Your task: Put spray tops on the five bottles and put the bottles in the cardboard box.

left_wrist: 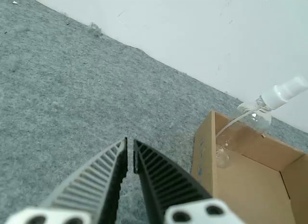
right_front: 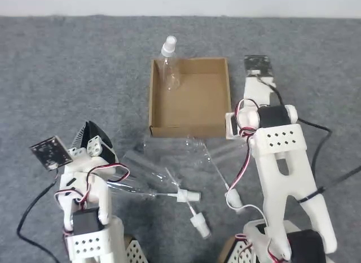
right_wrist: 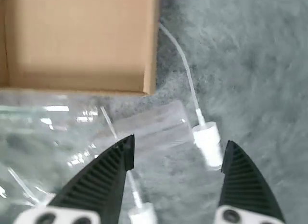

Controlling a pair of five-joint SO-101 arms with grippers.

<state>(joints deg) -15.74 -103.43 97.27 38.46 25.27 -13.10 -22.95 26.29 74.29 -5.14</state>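
Underneath all, a grey felt-covered table surface (right_front: pixel 67 77). Rising from its near edge, two white printed arms: the left arm (right_front: pixel 84 218) well off the near-left corner of the shallow open brown cardboard box (right_front: pixel 190 129), the right arm (right_front: pixel 282 161) reaching up beside the box's near-right corner. Upright in the box's far-left corner, one clear plastic bottle with a white spray top fitted (right_front: pixel 169 71). On the felt just outside the box's near wall, several clear plastic bottles lying on their sides (right_front: pixel 163 153), too overlapped to count. A little farther out from that wall, a lying clear bottle with a white spray top at its mouth (right_front: pixel 141 188). Off the box's left side, the black ribbed left gripper (left_wrist: pixel 130 143), fingers drawn almost together with only a thin slit between, nothing in them. Just off the box's near-right corner, the right gripper (right_wrist: pixel 179 143), partly open and empty above the lying bottles. Seen between its fingers on the felt below, a loose white spray top with a long dip tube (right_wrist: pixel 207 143), the tube running up to that corner. Smallest, another loose white spray top (right_front: pixel 200 223), well out from the box's near wall.
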